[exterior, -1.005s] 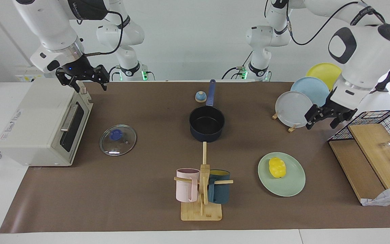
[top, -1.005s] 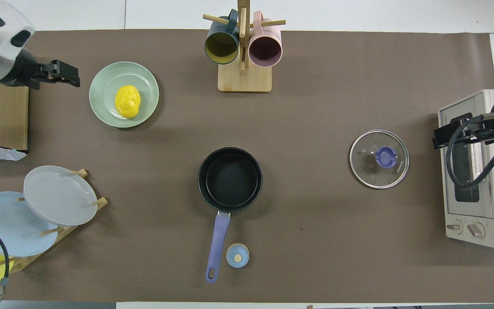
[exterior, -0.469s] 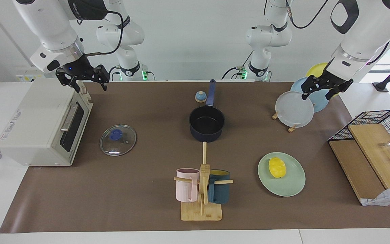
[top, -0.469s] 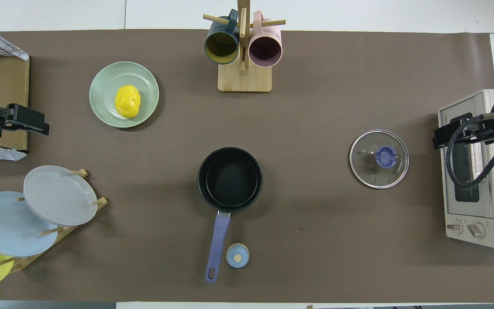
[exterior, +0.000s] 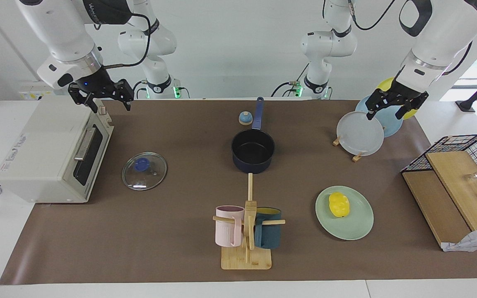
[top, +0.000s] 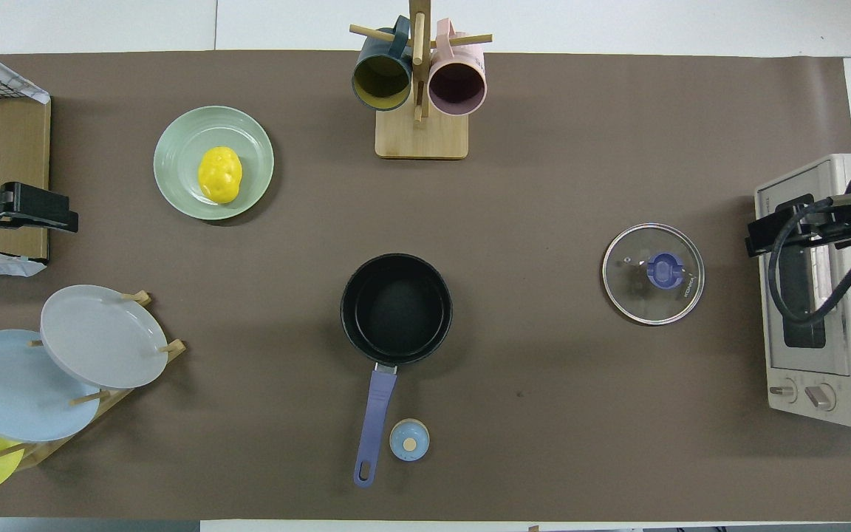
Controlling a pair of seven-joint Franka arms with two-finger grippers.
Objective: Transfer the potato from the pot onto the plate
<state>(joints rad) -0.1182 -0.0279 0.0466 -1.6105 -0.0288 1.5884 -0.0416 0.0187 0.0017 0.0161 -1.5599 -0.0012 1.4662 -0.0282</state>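
- Fingers of the left gripper (exterior: 396,106) were spread apart with nothing between them; it hung in the air near the rack of upright plates at the left arm's end of the table, touching none of them.
- In the overhead view the left gripper (top: 38,214) showed at the picture's edge, over the wooden boards (top: 19,177) beside the wire basket (exterior: 462,145).
- The right gripper (exterior: 102,96) was also spread wide and held nothing; it hung over the top corner of the toaster oven (exterior: 52,153) at the right arm's end, above the door's upper edge.
- The potato (exterior: 339,204) lay on the plate (exterior: 356,225), on the part of it nearer to the robots, and no gripper touched it.
- The pot (exterior: 253,151) stood in the middle of the table with its black inside bare and its handle (exterior: 258,112) pointing toward the robots; it was well apart from the plate.
- A small blue knob-shaped object (exterior: 245,118) sat just beside the pot's handle.
- The glass lid (exterior: 144,171) lay flat between the pot and the toaster oven.
- The mug tree (exterior: 247,231), with a pink mug (exterior: 228,225) and a dark teal mug (exterior: 268,231), stood farther from the robots than the pot, beside the plate.
- In the rack, the grey plate (exterior: 359,133), light blue plate (exterior: 389,124) and yellow plate (exterior: 408,111) stood one behind the next.
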